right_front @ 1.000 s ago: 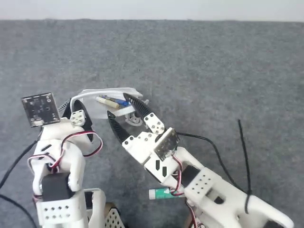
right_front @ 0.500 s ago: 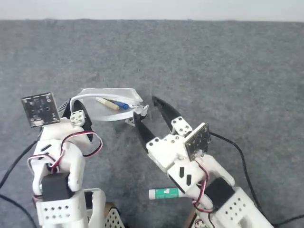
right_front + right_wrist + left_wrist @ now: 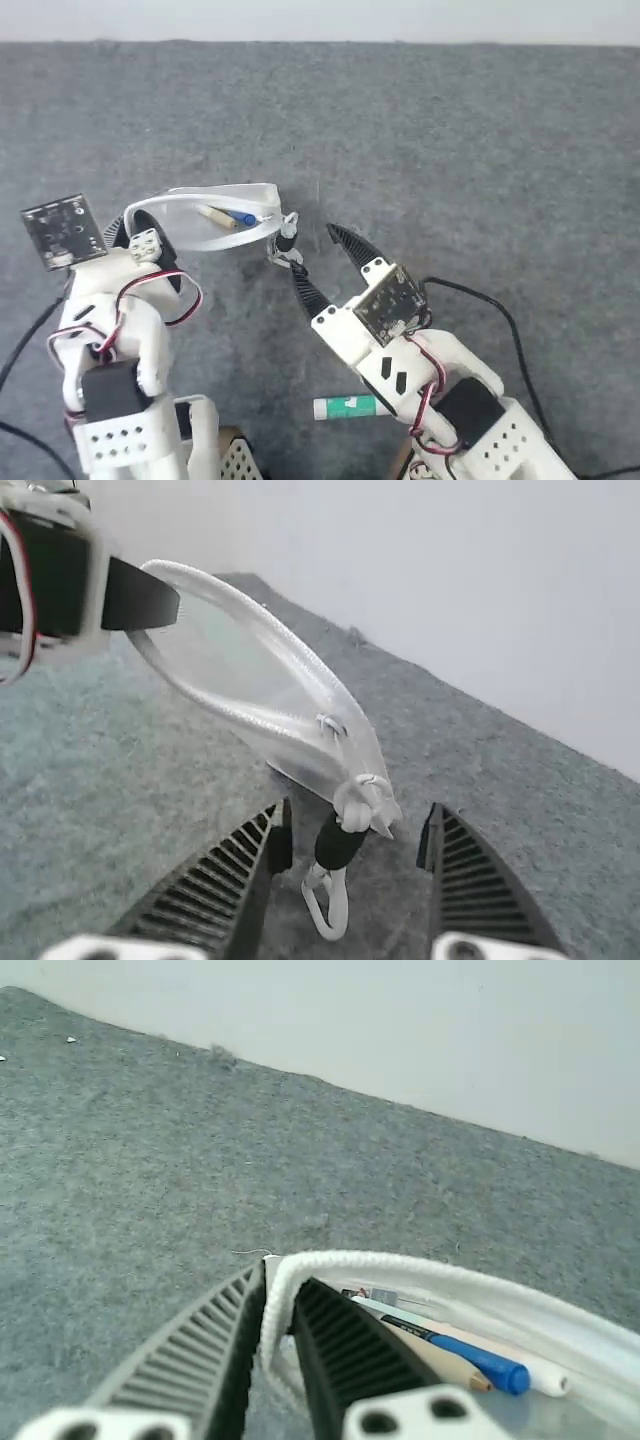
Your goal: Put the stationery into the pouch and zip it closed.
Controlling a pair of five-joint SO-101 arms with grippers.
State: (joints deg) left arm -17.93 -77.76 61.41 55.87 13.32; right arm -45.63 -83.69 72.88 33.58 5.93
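Pouch (image 3: 200, 193): transparent body with a white zip rim, mouth open, held raised above the grey desk (image 3: 450, 150).

Left tool (image 3: 278, 1285): fingers together, clamped on the white rim at one end of the pouch.

Contents: pens (image 3: 470, 1355), one of them blue, lie side by side inside the pouch, just beyond the left tool's fingertips.

Zip pull (image 3: 345, 842): hangs at the opposite end of the pouch, with a small clip dangling below it.

Right tool (image 3: 357, 820): fingers apart, one on each side of the zip pull; neither finger visibly touches it.

Green-and-white stick (image 3: 348, 406): lies on the desk beside the right arm, well apart from the pouch.
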